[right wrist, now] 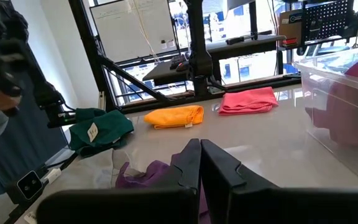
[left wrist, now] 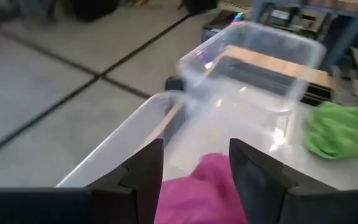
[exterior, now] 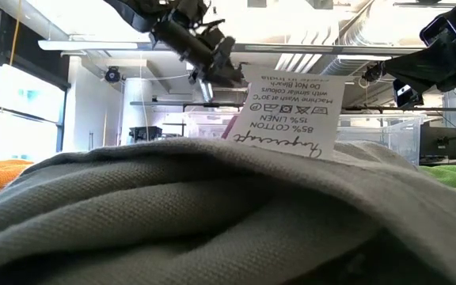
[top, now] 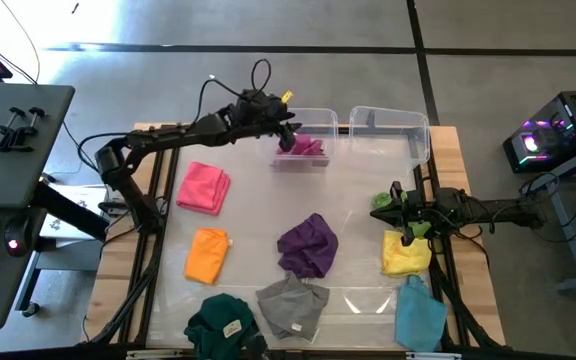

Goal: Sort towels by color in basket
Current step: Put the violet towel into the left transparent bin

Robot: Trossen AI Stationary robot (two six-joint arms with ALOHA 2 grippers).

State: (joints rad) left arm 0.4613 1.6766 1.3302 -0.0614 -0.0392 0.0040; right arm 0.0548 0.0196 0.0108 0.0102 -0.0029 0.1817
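Grey towel [exterior: 172, 214] fills the low view up close, its care label [exterior: 291, 115] standing up. Behind it lies the pale table [top: 248, 235] with pink towel [top: 204, 187], orange towel [top: 206, 254] and purple towel [top: 308, 245] spread out. Right gripper [top: 392, 202] hovers by the light green towel [top: 383, 203], fingers pressed together. Farthest, left gripper [top: 290, 140] fingers spread over the magenta towel [top: 304, 147] in the clear bin [top: 313, 122], concrete floor beyond.

Left arm stretched out, right arm waiting
Left gripper [top: 290, 137] fingers spread apart; right gripper [top: 388, 203] fingers pressed together at the table's right side
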